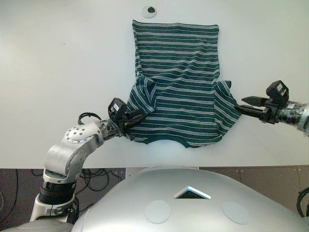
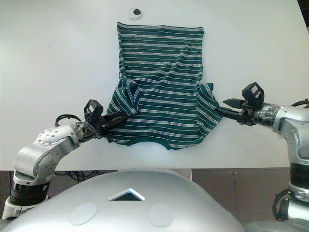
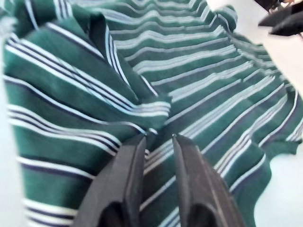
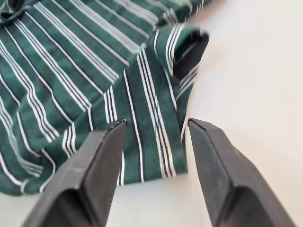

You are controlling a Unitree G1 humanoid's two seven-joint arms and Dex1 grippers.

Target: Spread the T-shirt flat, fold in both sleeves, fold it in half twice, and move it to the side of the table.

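A green T-shirt (image 1: 176, 72) with thin white stripes lies on the white table (image 1: 58, 63), hem at the far side and collar end towards me. The left sleeve is crumpled in against the body; the right sleeve still sticks out. My left gripper (image 1: 137, 118) is at the shirt's near left corner, and its fingers (image 3: 132, 165) are slightly open over a bunched fold of the cloth (image 3: 85, 94). My right gripper (image 1: 239, 104) is open at the shirt's right edge, at the right sleeve's outer end. Its tips (image 4: 156, 124) straddle the striped edge, a little above the table.
A small round white disc with a dark centre (image 1: 149, 11) sits just beyond the hem on the far side. Bare table stretches to the left and right of the shirt. The table's near edge runs just behind both arms, with cables (image 1: 91, 174) below.
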